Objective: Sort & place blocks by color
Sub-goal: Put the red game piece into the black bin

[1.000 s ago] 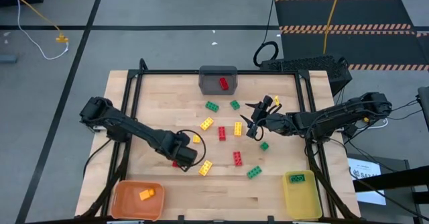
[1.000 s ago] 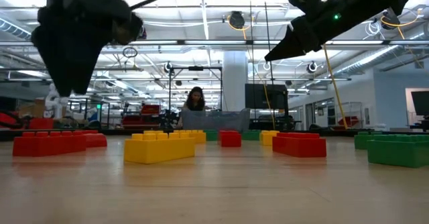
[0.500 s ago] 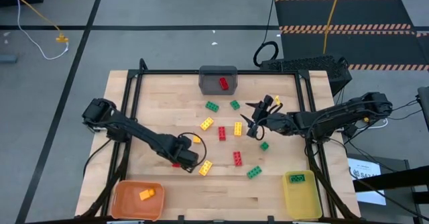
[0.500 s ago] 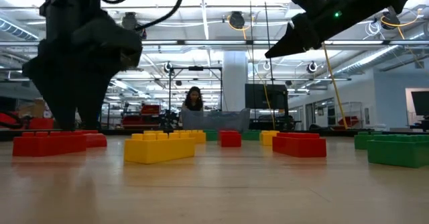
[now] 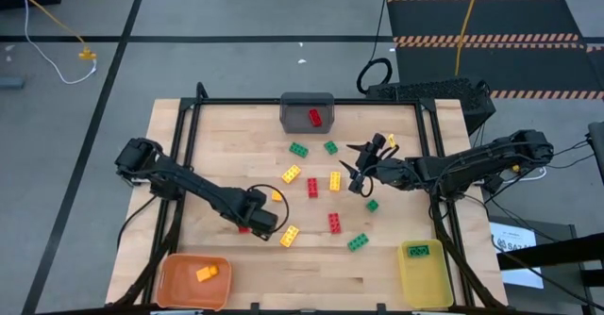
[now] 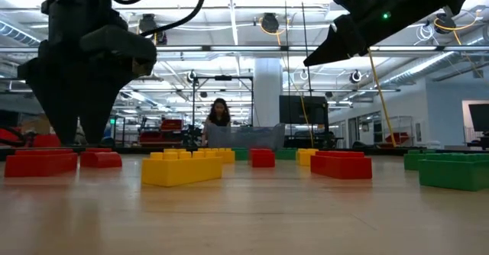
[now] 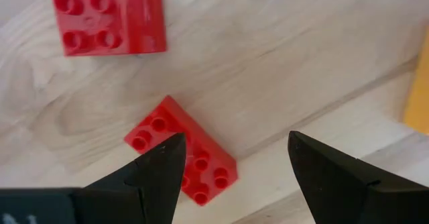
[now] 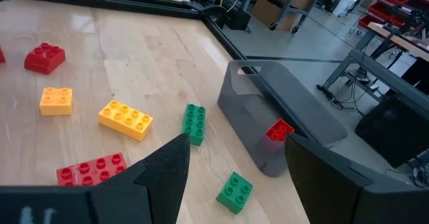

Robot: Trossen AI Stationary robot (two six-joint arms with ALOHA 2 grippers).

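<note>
Bins part-filled — blocks scattered mid-table.
Gray bin (image 5: 307, 112) holds red, orange bin (image 5: 192, 281) orange, yellow bin (image 5: 426, 273) green; left gripper (image 7: 231, 167) spread wide over a red block (image 7: 181, 150) — right gripper (image 5: 355, 174) open, raised.

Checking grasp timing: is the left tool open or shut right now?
Open. In the left wrist view the left tool has its two fingers spread wide, with a red block lying on the table between and just beyond them, not yet clamped.
</note>
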